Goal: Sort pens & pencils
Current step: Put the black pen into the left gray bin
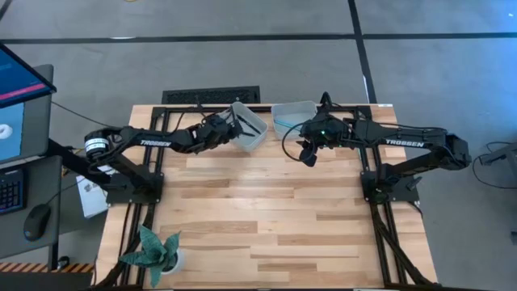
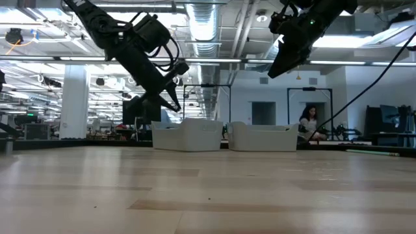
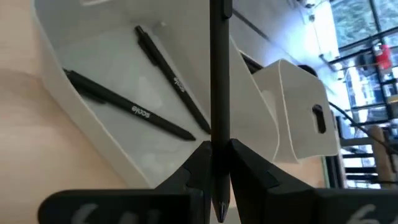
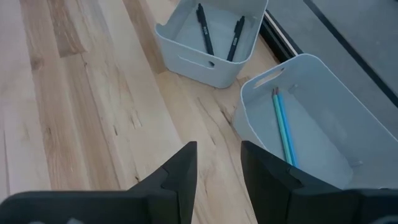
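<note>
Two pale bins stand side by side at the table's far edge. The left bin (image 1: 252, 131) holds two black pens (image 3: 134, 112) lying on its floor. The right bin (image 1: 292, 115) holds two teal-blue pencils (image 4: 283, 130). My left gripper (image 1: 229, 123) hangs at the left bin's left rim, shut on a third black pen (image 3: 219, 74). My right gripper (image 1: 307, 153) hovers open above the table just in front of the right bin, with nothing between its fingers (image 4: 180, 174). My left gripper pinches the black pen between its two fingers near its pointed end (image 3: 219, 149); the tip pokes out just behind them. The long remainder reaches forward past the fingertips over the left bin. The gripper slants down from the table's left. The pen is clear of bin and table.
Bare wooden tabletop (image 1: 275, 210) spreads in front of the bins. A small potted plant (image 1: 153, 252) stands at the near left corner. A monitor and keyboard sit off the table's left. A person (image 2: 309, 123) is seated far back in the room.
</note>
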Controlling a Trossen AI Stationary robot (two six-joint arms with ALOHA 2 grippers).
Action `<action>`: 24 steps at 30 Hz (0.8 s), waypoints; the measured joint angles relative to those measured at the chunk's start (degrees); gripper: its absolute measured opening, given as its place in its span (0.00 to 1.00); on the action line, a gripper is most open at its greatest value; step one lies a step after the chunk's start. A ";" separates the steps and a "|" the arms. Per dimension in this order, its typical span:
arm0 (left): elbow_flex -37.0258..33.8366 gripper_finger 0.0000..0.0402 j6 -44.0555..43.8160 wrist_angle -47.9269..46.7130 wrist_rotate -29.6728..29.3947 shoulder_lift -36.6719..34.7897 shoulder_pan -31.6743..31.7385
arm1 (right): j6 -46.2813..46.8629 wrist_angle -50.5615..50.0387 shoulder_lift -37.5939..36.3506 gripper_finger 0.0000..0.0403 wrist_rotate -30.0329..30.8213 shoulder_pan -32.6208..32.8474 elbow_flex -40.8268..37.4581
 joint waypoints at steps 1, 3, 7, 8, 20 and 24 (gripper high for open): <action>0.98 0.08 0.30 -0.60 -0.17 0.74 0.02 | -0.03 0.00 0.00 0.36 0.01 0.00 0.00; 2.52 0.08 1.46 -1.02 0.41 2.25 0.26 | -0.06 0.00 0.00 0.36 0.00 0.02 0.00; 6.92 0.08 1.72 -1.45 2.35 7.90 0.30 | -0.02 -0.12 0.00 0.36 0.02 0.02 0.00; 7.84 0.08 1.63 -2.17 2.34 9.47 0.30 | -0.02 -0.27 0.00 0.36 0.02 0.00 0.00; 9.92 0.08 -1.27 -3.67 5.96 14.91 1.06 | 0.04 -4.31 0.00 0.36 0.04 0.01 0.00; 9.92 0.08 -3.75 -3.86 7.39 14.90 1.96 | 0.05 -4.15 0.00 0.36 0.04 0.00 0.00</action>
